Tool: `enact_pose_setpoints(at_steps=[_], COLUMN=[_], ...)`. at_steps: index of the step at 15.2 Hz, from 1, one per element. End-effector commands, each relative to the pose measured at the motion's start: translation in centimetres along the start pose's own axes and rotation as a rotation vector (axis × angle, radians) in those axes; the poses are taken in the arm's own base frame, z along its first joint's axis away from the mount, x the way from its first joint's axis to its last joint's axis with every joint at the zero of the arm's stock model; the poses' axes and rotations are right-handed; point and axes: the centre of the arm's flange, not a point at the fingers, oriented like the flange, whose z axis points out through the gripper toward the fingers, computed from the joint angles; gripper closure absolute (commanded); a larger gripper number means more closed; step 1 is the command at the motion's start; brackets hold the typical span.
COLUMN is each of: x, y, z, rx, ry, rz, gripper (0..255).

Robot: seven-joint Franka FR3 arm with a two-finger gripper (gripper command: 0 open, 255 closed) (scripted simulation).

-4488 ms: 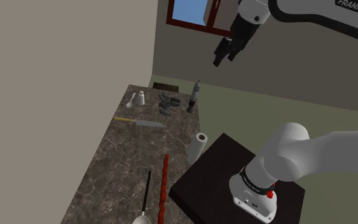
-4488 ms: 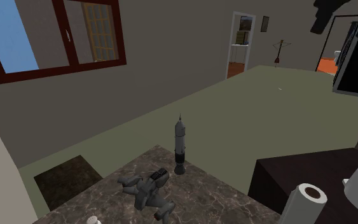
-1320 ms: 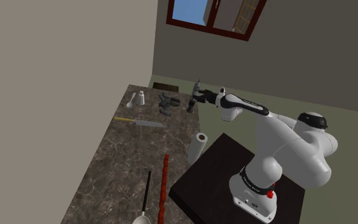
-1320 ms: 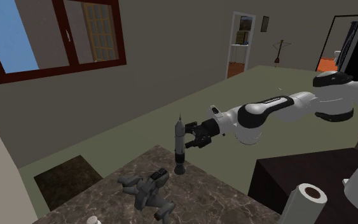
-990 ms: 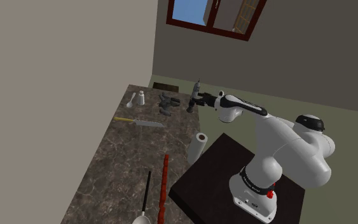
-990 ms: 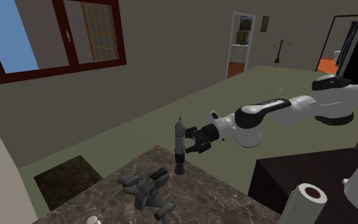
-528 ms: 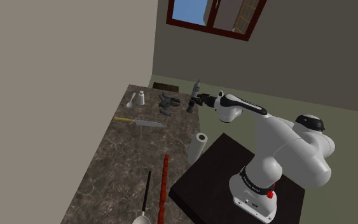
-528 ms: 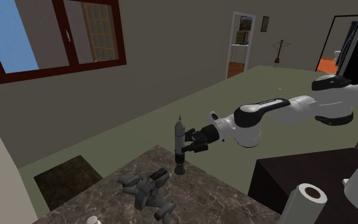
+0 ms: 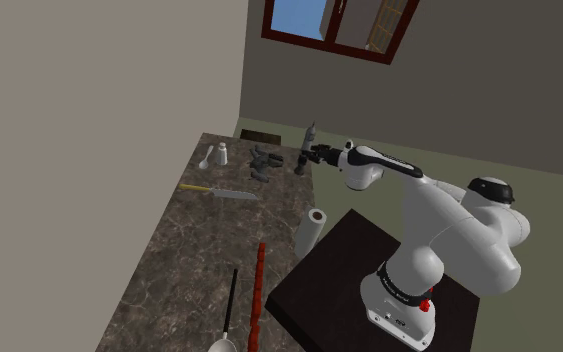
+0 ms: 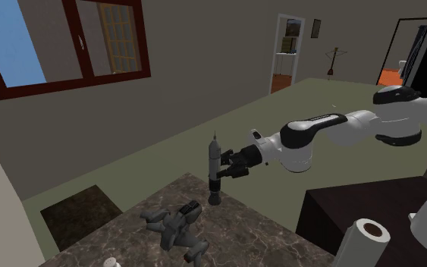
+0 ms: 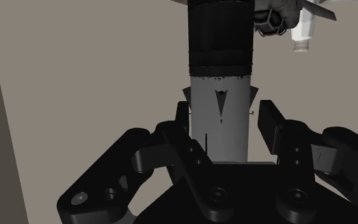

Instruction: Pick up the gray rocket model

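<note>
Holding near-level pose, arm (image 10: 321, 129) outstretched, tool (image 10: 221, 171) clamped on upright rocket model (image 10: 214, 155).

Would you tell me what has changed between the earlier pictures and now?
The arm swung down from high near the window and reached in sideways to the gray rocket model. The gripper, open a second ago, has closed on its body. The rocket stands upright about where it was; whether it has left the counter I cannot tell. The paper roll and the grey toy have not moved.
</note>
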Motion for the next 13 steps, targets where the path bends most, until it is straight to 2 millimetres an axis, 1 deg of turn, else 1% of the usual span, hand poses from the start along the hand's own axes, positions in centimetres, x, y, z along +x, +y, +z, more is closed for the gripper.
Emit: enact_pose_setpoints(at_steps=[1, 11, 13], x=[1.0, 6.1, 6.2], y=[0.0, 0.0, 0.0], z=[-0.1, -1.3, -1.3], rx=[0.000, 0.000, 0.000], ry=[0.000, 0.000, 0.000], rz=[0.000, 0.000, 0.000], gripper=[255, 255, 255])
